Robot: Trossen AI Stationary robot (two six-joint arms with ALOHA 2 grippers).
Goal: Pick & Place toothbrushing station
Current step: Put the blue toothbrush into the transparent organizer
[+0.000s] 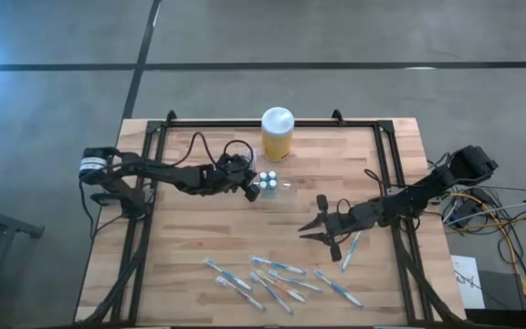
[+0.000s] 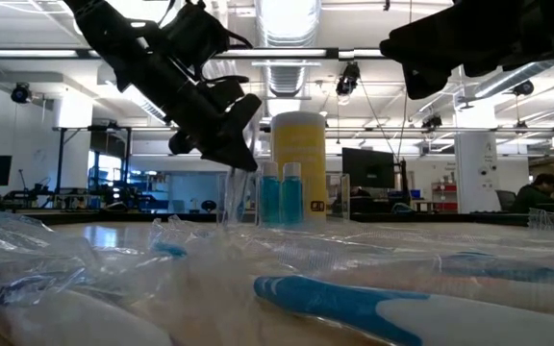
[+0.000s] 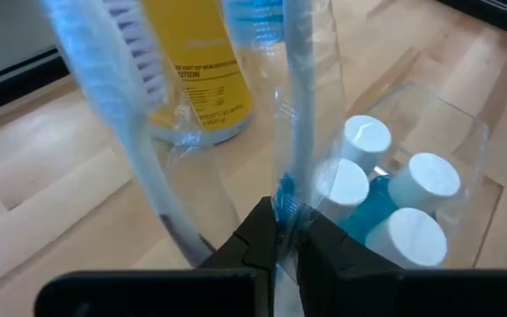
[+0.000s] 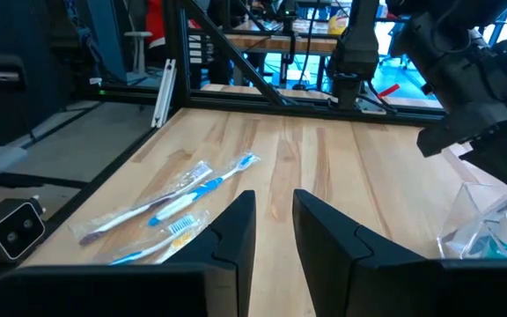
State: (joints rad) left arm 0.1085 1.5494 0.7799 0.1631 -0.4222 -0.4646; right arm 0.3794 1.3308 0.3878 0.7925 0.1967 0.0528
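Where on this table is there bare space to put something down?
Bare wood lies along the left side, below the left arm, and the far right corner beside the yellow jar. It is crowded near the front, where wrapped toothbrushes lie scattered.

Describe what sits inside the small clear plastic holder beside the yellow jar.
The clear plastic holder contains four white-capped blue tubes. The left gripper holds a wrapped toothbrush at its edge. The holder's floor is only partly hidden beneath the tubes.

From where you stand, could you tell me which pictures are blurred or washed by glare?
Low view: wrapped toothbrushes up close are blurred, ceiling lights glare. Left wrist view: held toothbrush is soft, white caps clear. High view: blue glare in one corner.
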